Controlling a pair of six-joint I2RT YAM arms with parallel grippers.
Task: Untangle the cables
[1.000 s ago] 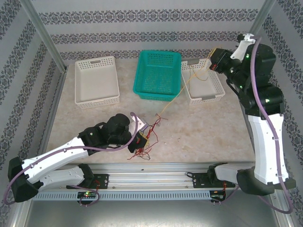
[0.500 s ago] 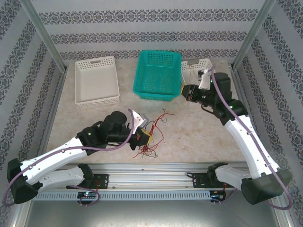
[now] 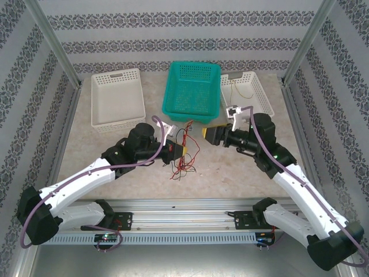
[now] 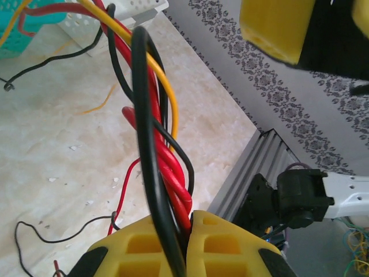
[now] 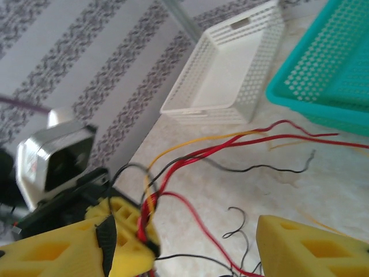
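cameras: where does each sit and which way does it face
top external: above, behind both arms, looking down on the table.
left wrist: on the left arm, looking along the left claw, shut on the cables.
right wrist: on the right arm, looking past the open right claw at the white basket.
shared: both wrist views show the cables.

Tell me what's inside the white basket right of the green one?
One thin yellow cable lies inside the white basket. The right arm's wrist hides its near corner, so anything there can't be seen.
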